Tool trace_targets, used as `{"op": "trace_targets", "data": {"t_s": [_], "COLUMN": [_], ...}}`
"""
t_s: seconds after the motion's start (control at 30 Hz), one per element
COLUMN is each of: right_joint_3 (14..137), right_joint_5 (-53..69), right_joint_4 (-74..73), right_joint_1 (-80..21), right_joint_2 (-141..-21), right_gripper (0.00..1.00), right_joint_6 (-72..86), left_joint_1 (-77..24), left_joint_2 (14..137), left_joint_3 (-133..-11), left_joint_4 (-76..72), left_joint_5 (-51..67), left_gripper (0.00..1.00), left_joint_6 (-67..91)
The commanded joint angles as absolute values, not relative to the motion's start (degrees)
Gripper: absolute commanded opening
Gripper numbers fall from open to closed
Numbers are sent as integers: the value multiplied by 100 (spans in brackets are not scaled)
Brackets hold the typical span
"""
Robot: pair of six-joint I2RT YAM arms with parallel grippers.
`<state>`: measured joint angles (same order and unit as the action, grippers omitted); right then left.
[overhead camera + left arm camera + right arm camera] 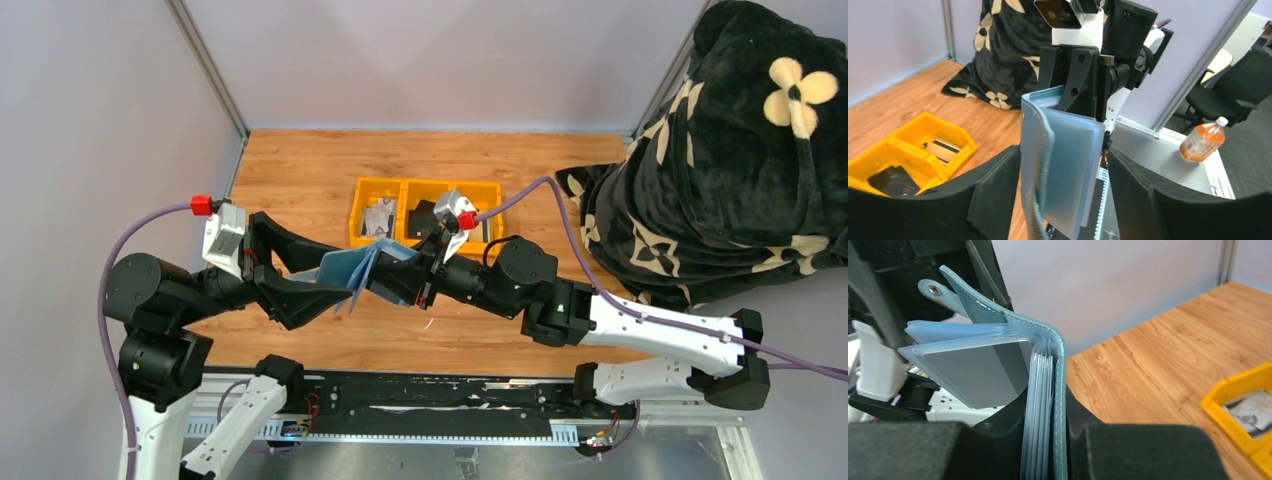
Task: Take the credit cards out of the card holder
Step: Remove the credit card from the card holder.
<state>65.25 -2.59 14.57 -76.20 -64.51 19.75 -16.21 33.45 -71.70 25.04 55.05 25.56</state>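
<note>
Lilac walls and a wooden tabletop (pixel 300 170) fill the overhead view. A yellow tray (pixel 377 190) sits at mid-table and a black flowered blanket (pixel 740 150) is heaped on the right. Both arms meet in front of the tray. The card holder (pixel 362 270) hangs between them, clear of the wood and fanned open. The left fingers (pixel 338 297) reach it from the left, the right fingers (pixel 415 275) from the right.

From the left wrist, the holder stands upright between that arm's black pads (pixel 993 200), one on each side and close against it. Whether they press it I cannot tell. The right arm's fingers hold its far edge. A bottle (pixel 1202 140) of orange drink stands beyond on the right.

From the right wrist, the fingers are closed tight on the holder's outer cover and a pack of clear sleeves. A pale-grey credit card (pixel 973 375) sits inside a splayed sleeve, within its pocket. A snap tab (pixel 935 290) sticks up at upper left.
</note>
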Motion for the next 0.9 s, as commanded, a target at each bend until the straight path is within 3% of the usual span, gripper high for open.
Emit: {"op": "trace_targets", "data": {"t_s": [0.0, 0.23, 0.57, 0.67, 0.8, 0.87], "right_joint_3": [6916, 7681, 8922, 9006, 8763, 8513], "right_joint_5": [-809, -1433, -2956, -3033, -2938, -2718], "right_joint_4": [912, 79, -861, -931, -742, -464], "right_joint_1": [-7690, -7981, -8711, -8753, -8754, -8752], "right_joint_2": [-6164, -6489, -7355, -7395, -7203, -7013], "right_gripper": [0, 0, 0, 0, 0, 0], "right_joint_6": [1893, 1884, 1252, 1234, 1265, 1253], "left_joint_1": [-1629, -1629, -1629, -1632, -1630, -1629], "left_joint_2": [3214, 2992, 2885, 2874, 2926, 2903], "left_joint_3": [-7281, -6884, -6633, -6674, -6845, -6893], "left_joint_4": [2665, 2820, 2259, 2492, 2932, 2943], "left_joint_5": [5209, 5129, 5310, 5156, 4587, 4507], "left_gripper": [73, 90, 88, 78, 44, 38], "left_joint_6": [2328, 1945, 2379, 2102, 1659, 1553]}}
